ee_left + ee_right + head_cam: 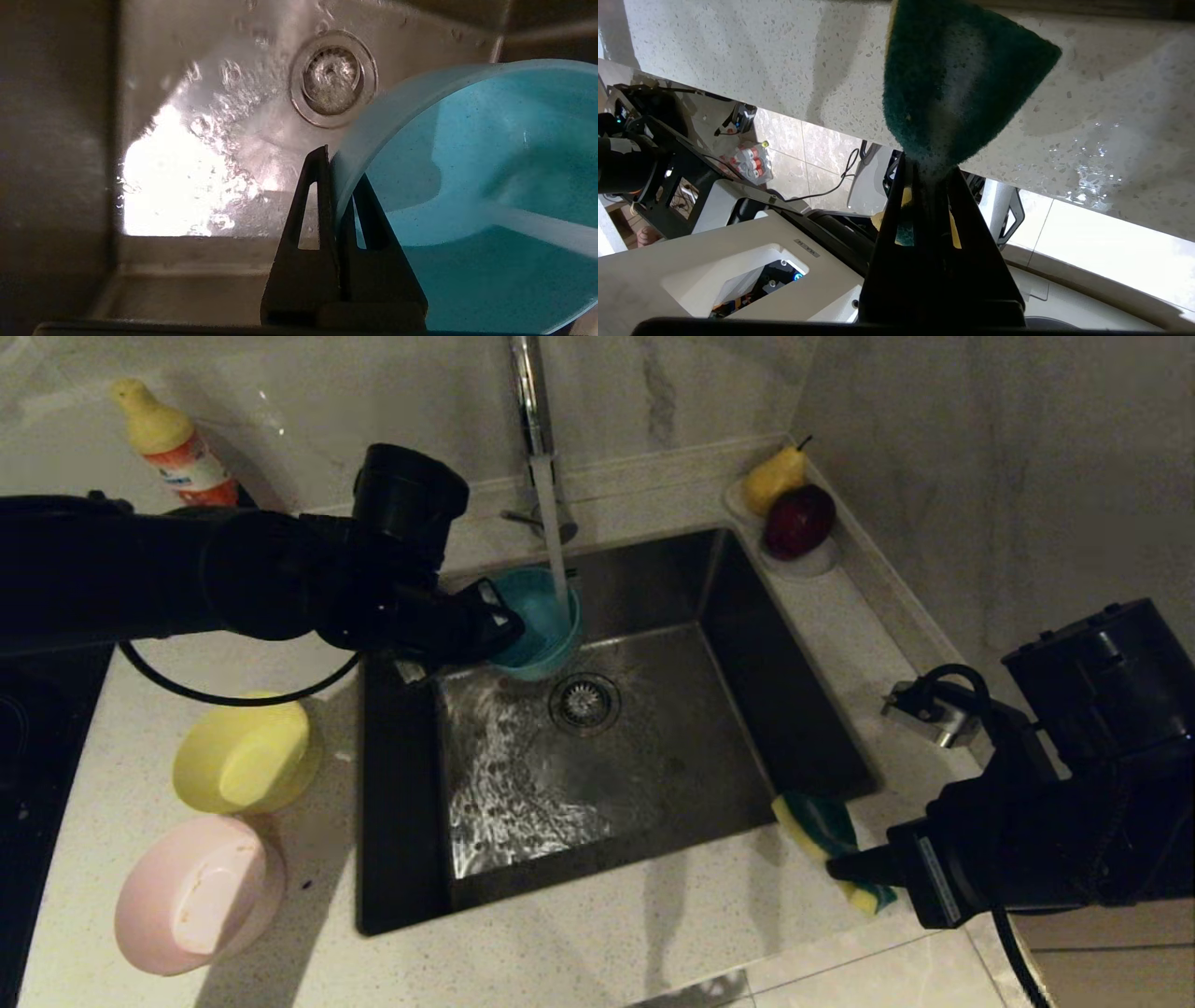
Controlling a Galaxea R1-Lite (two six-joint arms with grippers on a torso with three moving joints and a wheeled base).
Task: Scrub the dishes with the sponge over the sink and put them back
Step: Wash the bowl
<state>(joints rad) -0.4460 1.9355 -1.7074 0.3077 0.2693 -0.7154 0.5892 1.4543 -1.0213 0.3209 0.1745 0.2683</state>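
My left gripper (495,621) (337,172) is shut on the rim of the light blue bowl (541,616) (486,186), holding it tilted over the back of the sink (822,728) under the running tap (534,401). A stream of water falls into the bowl. At the sink's front right corner my right gripper (836,868) (927,165) is shut on the green and yellow sponge (826,835) (957,79), over the counter edge. The yellow bowl (245,756) and pink bowl (201,894) stand upright on the counter to the left of the sink.
Water spreads over the sink floor around the drain strainer (584,702) (332,77). A white dish (822,560) with a pear (773,478) and a dark red fruit (798,521) stands at the back right corner. A detergent bottle (173,446) stands at the back left.
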